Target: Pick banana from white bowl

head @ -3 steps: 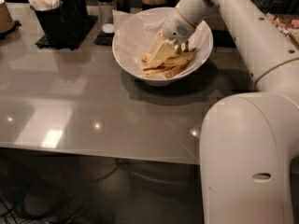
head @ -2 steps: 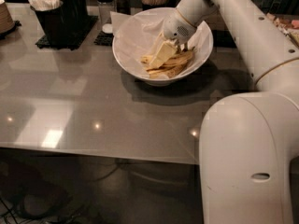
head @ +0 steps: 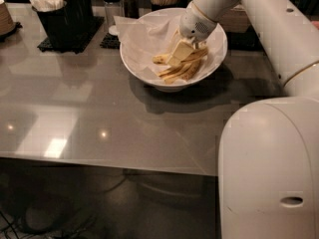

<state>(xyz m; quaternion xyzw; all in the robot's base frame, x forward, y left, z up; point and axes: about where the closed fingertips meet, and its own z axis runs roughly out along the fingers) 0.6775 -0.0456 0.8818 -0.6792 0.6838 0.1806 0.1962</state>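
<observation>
1. Robot gripper (head: 180,53) reaches down inside the white bowl (head: 144,59); whether it grips anything cannot be told.
2. The banana (head: 185,72) lies in the bowl, its long axis running lower left to upper right, beside strips of banana peel (head: 162,59).

- One view only: high vantage, facing forward and down across the table (head: 89,113).
- Near field: my arm (head: 279,39) fills the right side, close to the lens.
- Farther off: my end effector (head: 181,51) sits inside the white bowl (head: 137,59), upper centre.
</observation>
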